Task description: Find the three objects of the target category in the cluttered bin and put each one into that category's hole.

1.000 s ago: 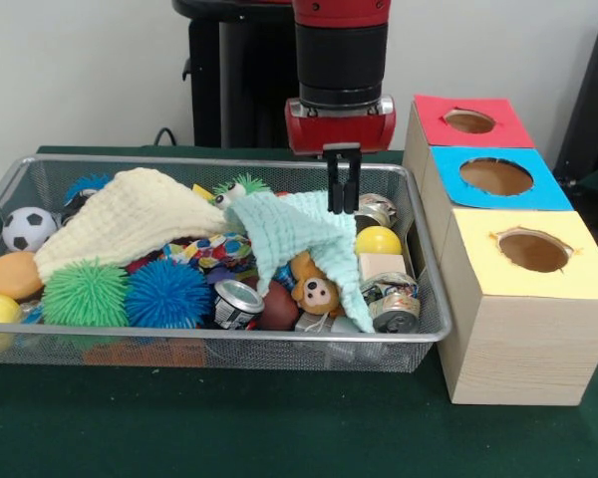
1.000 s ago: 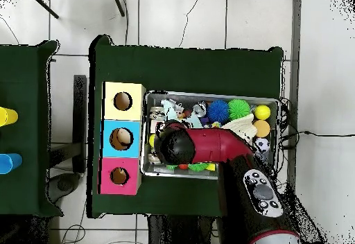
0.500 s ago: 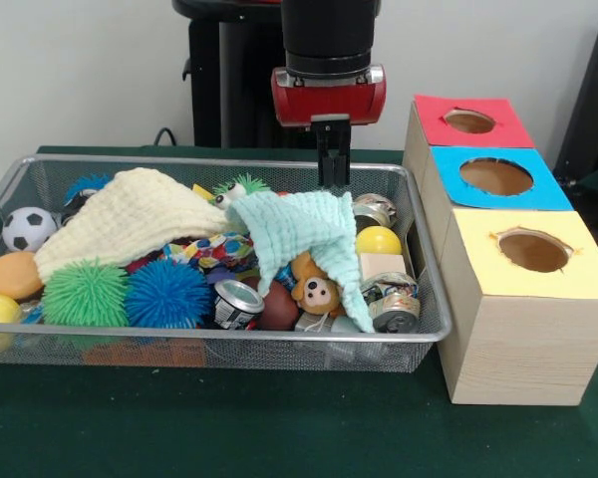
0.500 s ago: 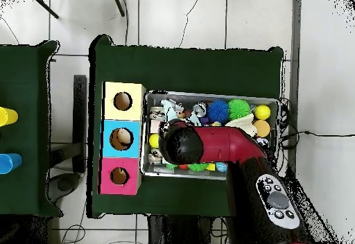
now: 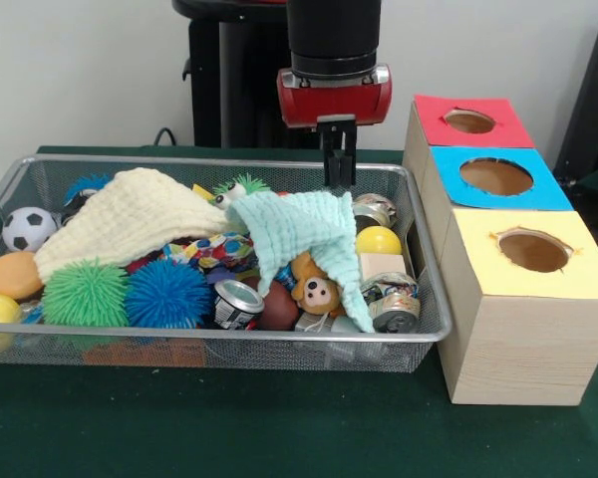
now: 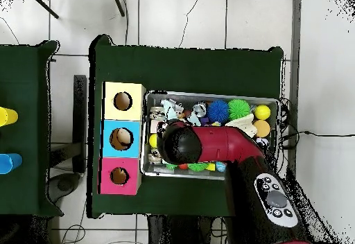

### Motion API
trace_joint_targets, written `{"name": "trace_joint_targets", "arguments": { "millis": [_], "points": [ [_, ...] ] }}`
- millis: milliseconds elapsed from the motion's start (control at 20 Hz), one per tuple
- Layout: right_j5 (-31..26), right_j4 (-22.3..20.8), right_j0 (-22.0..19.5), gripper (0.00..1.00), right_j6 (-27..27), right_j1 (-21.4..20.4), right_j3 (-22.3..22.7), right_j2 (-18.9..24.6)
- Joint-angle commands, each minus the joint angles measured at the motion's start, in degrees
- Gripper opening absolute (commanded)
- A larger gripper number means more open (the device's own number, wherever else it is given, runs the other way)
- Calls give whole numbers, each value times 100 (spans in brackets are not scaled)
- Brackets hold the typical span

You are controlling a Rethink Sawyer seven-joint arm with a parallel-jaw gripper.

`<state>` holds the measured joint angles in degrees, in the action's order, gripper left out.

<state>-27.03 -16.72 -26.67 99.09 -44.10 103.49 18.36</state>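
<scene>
- Monkey: brown plush, tan face, near front wall of bin, half under the drooping corner of a mint cloth; a can just left, another can right.
- Spiky balls, green and blue, along the front left; orange ball and soccer ball at the left end.
- Cream cloth draped over the left-centre clutter; anything beneath it hidden.
- No duck or third plush visible in either view.
- Gripper hanging above the far edge of the mint cloth, empty, fingers close together with barely a slit showing.
- Red hole farthest of three on the wooden box at the bin's right end; blue and yellow nearer.
- Risks, as judged: closing on the monkey could also pinch cloth, dragging it out and toward the hole; cloth fold could slip the grip; cans crowding the monkey could block a finger; remaining plush may stay unfound unless cloths get lifted.
- Surface: dark green cloth-covered table, bin and box side by side.
- Room: pale wall behind; in overhead view, tiled floor with cables, a second green table at one side.
</scene>
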Motion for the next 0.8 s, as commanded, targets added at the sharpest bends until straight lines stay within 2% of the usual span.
{"name": "trace_joint_targets", "arguments": {
  "millis": [50, 550, 600, 800],
  "points": [
    [-16, -271, 110, 0, 9, 219, 195, 277],
    [39, -230, 113, 0, 48, 307, 207, 264],
    [178, -194, 83, 100, 132, 299, 268, 277],
    [297, -207, 166, 100, 281, 232, 314, 187]
  ]
}}
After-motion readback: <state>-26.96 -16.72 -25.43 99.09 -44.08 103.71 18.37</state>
